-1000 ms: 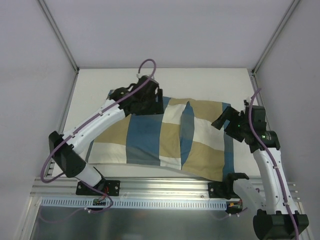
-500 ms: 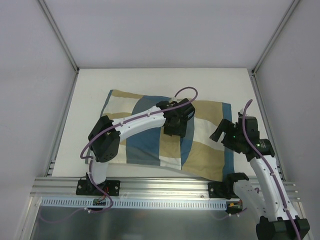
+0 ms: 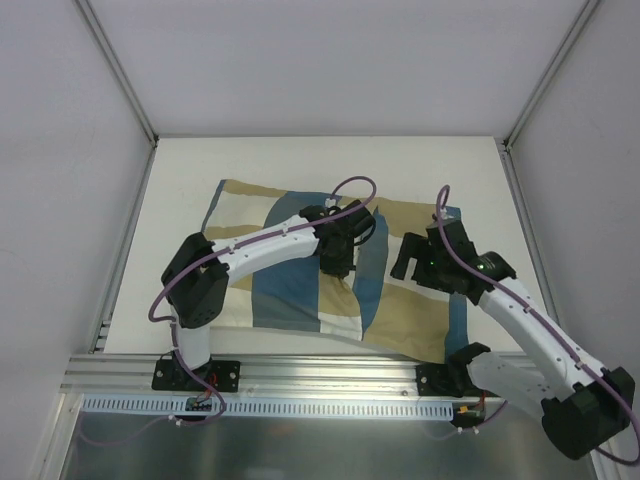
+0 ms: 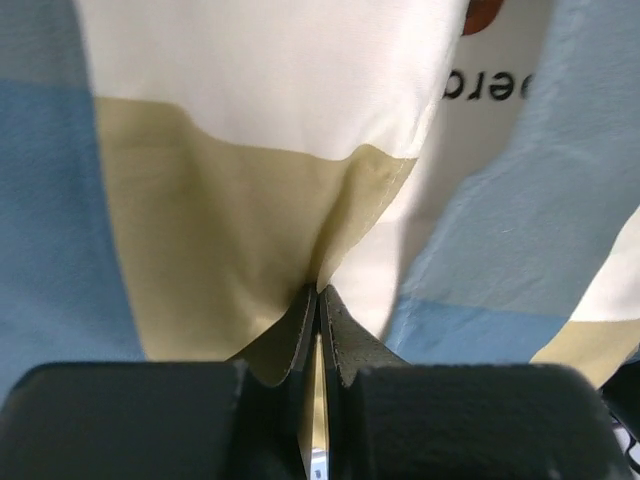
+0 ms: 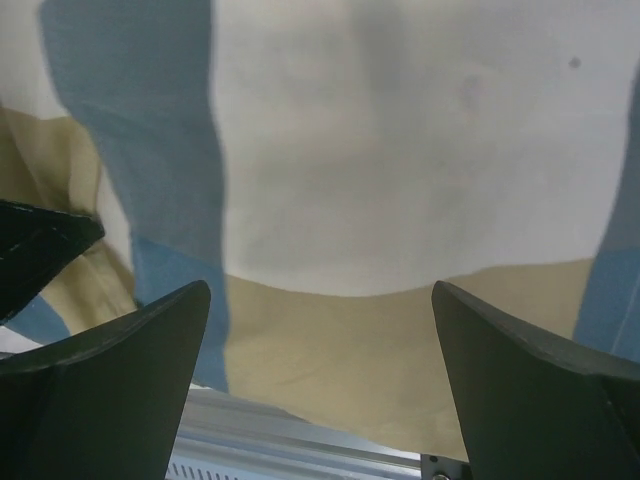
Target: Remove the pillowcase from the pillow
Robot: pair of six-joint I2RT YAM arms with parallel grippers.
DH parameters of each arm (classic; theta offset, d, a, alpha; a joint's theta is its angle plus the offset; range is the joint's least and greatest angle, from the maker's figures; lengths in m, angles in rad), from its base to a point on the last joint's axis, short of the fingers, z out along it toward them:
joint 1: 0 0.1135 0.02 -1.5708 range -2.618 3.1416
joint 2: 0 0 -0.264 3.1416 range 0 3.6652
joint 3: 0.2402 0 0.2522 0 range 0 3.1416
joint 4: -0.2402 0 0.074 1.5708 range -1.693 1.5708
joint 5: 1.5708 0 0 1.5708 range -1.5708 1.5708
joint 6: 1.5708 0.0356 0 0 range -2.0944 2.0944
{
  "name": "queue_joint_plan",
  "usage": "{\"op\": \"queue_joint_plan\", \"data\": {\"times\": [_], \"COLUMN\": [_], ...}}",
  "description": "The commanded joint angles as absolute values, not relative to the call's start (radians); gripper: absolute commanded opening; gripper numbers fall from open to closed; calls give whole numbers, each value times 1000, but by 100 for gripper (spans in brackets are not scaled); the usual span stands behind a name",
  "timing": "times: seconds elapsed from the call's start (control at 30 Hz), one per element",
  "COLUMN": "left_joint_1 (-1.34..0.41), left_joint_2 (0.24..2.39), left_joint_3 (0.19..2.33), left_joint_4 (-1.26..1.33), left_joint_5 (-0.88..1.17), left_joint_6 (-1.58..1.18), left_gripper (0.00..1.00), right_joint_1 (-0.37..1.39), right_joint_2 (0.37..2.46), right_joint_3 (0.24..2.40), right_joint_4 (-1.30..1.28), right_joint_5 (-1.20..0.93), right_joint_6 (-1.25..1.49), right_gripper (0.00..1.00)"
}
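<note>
The pillowcase [image 3: 285, 290], checked in blue, tan and cream, lies flat across the table with the pillow inside it. My left gripper [image 3: 335, 265] is at its middle, shut on a raised fold of tan and cream cloth [image 4: 230, 190]; the fingertips [image 4: 300, 315] pinch the cloth edge. Beside that fold an opening shows the cream pillow [image 4: 500, 130] with printed letters. My right gripper [image 3: 408, 262] hovers open over the right part of the pillowcase [image 5: 400, 180], with nothing between its fingers [image 5: 150, 340].
An aluminium rail [image 3: 330, 380] runs along the table's near edge and shows below the cloth in the right wrist view [image 5: 300, 440]. White walls and frame posts close in the white table [image 3: 400, 165] on three sides.
My left arm swung from the pillowcase's far edge to its middle, and its gripper closed on a fold. My right gripper moved left over the cloth, still open.
</note>
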State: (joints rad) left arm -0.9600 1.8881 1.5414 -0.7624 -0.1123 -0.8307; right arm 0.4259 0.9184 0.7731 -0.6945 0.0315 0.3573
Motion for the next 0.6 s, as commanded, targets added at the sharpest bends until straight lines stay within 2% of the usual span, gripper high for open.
{"op": "queue_joint_plan", "data": {"times": [0.0,0.27,0.4,0.5,0.53,0.57], "left_joint_1": [-948,-924,-902,-899,-897,-896], "left_joint_2": [1780,1675,1644,1638,1637,1632], "left_joint_3": [1500,1422,1382,1378,1376,1373], "left_joint_4": [-787,-759,-701,-695,-695,-693], "left_joint_5": [-117,-62,-3,-2,-2,-2], "left_joint_6": [-856,-902,-910,-908,-908,-908], "left_gripper": [0,0,0,0,0,0], "right_joint_1": [560,641,641,641,641,643], "right_joint_2": [1018,1236,1319,1362,1359,1352], "right_joint_3": [909,1026,1032,1034,1034,1034], "right_joint_4": [-618,-586,-575,-587,-595,-604], "right_joint_5": [198,307,318,331,340,356], "right_joint_6": [425,440,449,448,448,448], "right_gripper": [99,99,87,63,43,33]}}
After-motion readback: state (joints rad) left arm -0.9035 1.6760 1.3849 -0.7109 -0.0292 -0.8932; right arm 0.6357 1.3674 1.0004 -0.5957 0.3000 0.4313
